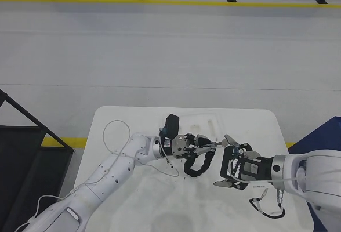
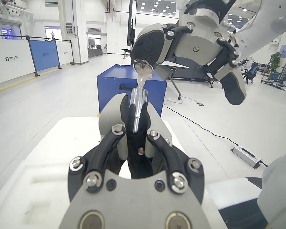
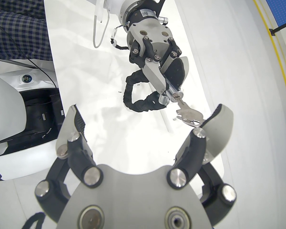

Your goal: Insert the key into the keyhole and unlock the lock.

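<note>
Seems past insertion, with the key (image 3: 188, 114) sunk in the keyhole (image 3: 177, 94) of the lock (image 2: 137, 110) clamped in the left tool (image 2: 133, 103) above the tabletop (image 1: 251, 124), but short of unlocking, with the right tool (image 3: 147, 113) spread wide (one pad (image 2: 147, 46) just touching the key's bow, gripping nothing) and the turn left to do.

Key (image 3: 189, 115) in lock (image 3: 174, 94) within left hand (image 2: 134, 107), right hand (image 3: 147, 113) just beside, over table (image 1: 251, 124)
</note>
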Tool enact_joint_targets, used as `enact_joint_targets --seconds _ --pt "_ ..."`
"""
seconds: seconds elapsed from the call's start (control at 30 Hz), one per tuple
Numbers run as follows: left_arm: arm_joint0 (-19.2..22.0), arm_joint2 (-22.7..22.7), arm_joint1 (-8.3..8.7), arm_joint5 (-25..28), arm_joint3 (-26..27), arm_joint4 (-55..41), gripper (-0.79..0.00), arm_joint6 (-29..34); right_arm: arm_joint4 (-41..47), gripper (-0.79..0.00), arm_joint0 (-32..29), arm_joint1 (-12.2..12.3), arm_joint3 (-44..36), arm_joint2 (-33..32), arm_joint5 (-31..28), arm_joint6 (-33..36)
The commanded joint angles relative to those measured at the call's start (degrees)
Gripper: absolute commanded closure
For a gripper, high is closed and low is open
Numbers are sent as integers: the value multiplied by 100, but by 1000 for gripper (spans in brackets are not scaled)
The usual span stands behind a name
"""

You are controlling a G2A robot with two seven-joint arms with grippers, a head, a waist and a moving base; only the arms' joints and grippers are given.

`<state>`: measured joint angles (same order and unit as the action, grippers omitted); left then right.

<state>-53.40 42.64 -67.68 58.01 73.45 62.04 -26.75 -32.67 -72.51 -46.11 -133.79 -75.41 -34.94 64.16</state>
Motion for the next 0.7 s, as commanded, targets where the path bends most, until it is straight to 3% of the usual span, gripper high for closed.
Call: enact_joint_targets --seconds 0.0,0.47,0.57,0.67 --pt "-6 5 -8 -1 22 38 0 -6 -5 -785 39 -1 13 53 27 -7" --pt "-38 110 -62 -1 68 392 0 -195 285 -785 148 49 108 7 167 39" --pt "-36 74 -57 -1 88 453 0 -208 182 -785 164 73 146 -145 -125 -106" --pt "-18 5 -34 -1 124 490 0 -223 -98 -785 199 100 199 -285 -801 -346"
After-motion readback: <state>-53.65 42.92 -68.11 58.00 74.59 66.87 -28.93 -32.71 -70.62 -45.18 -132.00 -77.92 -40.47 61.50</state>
